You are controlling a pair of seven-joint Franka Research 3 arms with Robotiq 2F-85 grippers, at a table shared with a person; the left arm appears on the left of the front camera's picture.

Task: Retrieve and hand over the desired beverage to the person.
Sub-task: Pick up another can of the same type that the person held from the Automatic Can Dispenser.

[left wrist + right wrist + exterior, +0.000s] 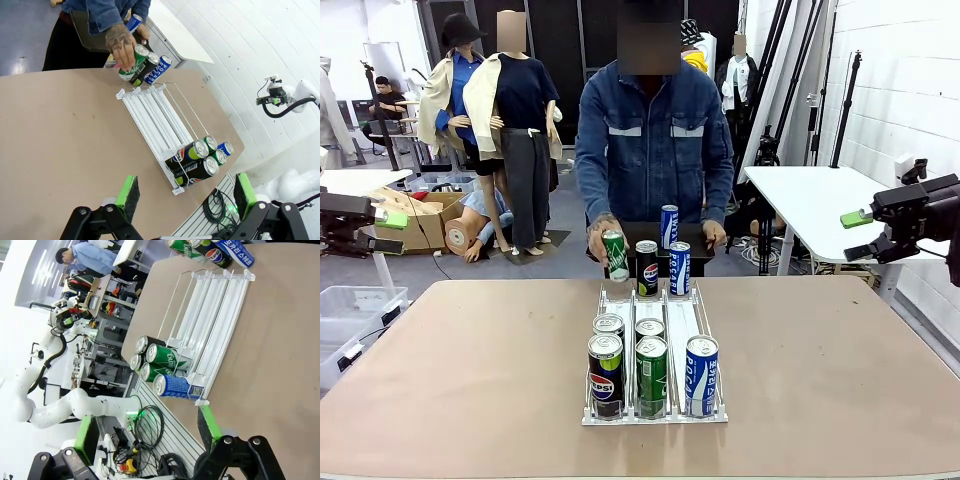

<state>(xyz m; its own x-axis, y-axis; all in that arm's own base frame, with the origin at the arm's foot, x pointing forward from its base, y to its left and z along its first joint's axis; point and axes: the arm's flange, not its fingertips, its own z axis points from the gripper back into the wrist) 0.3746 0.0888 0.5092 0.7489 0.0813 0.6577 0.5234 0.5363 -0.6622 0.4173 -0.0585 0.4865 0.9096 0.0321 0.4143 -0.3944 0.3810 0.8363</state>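
Gaping wide, L gripper [186, 192] shows both green pads [127, 192] far apart w/ nothing between them. R gripper [148, 432] is equally wide, its fingers [210, 422] empty. From the front, both grippers hang out past the side edges of the brown table [840, 380], well apart from everything on it.

Just ahead of the L pads, roughly btwn them, five cans [200, 160] sit packed at the near end of a clear three-lane rack [150, 107]. Front row is black Pepsi, green and blue, w/ two more right behind. Same cluster lies just beyond the R fingertips, blue one closest to them.

Farther out along the lanes, well beyond both sets of fingertips, the rack's far end holds an upright Pepsi can [647, 265] and a blue can [679, 267], side by side. Next to those the person's hand [120, 45] grips a green can [131, 65], tilted, at the third lane's far end.

Farthest from the fingers stands the person [655, 140], denim jacket, at the table's far side. The other hand [713, 235] is at a dark tray [698, 258] (or box, can't tell), w/ a second blue can [668, 225] upright on it.
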